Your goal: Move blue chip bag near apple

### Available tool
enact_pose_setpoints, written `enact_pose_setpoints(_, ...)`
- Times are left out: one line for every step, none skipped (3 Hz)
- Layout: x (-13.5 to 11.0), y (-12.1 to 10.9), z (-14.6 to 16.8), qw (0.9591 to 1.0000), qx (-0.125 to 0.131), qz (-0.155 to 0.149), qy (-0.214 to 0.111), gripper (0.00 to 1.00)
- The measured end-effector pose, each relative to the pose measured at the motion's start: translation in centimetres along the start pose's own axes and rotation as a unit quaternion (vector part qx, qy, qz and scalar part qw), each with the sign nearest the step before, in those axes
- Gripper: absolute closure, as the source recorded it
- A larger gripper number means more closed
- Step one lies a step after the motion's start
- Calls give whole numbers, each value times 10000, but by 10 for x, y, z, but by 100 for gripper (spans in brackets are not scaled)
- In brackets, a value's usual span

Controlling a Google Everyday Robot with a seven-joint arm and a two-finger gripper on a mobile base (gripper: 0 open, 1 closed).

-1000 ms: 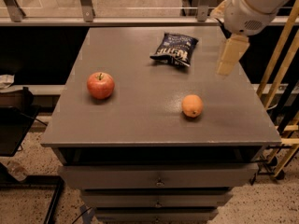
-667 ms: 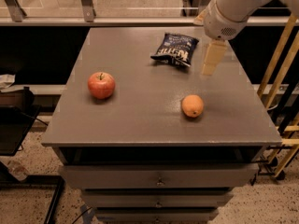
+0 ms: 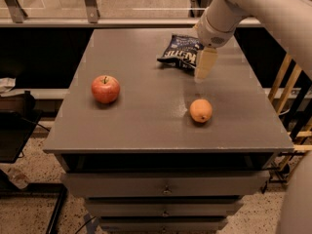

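The blue chip bag (image 3: 180,55) lies at the back middle-right of the grey table (image 3: 146,126), dark navy with white lettering. The red apple (image 3: 105,88) sits at the left middle of the table, well apart from the bag. My gripper (image 3: 204,65) hangs from the white arm that comes in from the upper right. It is over the bag's right edge, its pale fingers pointing down at the table. It holds nothing that I can see.
A small orange fruit (image 3: 201,110) sits on the table in front of the gripper. Drawers (image 3: 165,184) run below the table top. A wooden frame (image 3: 285,82) stands to the right, a glass rail behind.
The arm has moved left and down, from beside the table's right edge to the bag's right side. The bag, apple and orange have not moved.
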State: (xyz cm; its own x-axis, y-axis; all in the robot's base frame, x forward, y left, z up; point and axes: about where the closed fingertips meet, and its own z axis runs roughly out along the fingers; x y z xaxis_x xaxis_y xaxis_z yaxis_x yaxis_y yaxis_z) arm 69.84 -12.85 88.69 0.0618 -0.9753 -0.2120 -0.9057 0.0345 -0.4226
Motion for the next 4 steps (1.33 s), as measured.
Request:
enact_pose_setpoints(1, -14, 21, 9999, 29, 170, -9, 0)
enact_pose_setpoints(2, -21, 33, 9996, 36, 269, -31, 0)
enact_pose_setpoints(3, -26, 45, 9995, 5, 300, -48, 0)
enact_pose_setpoints(2, -29, 51, 9995, -21, 304, -62, 19)
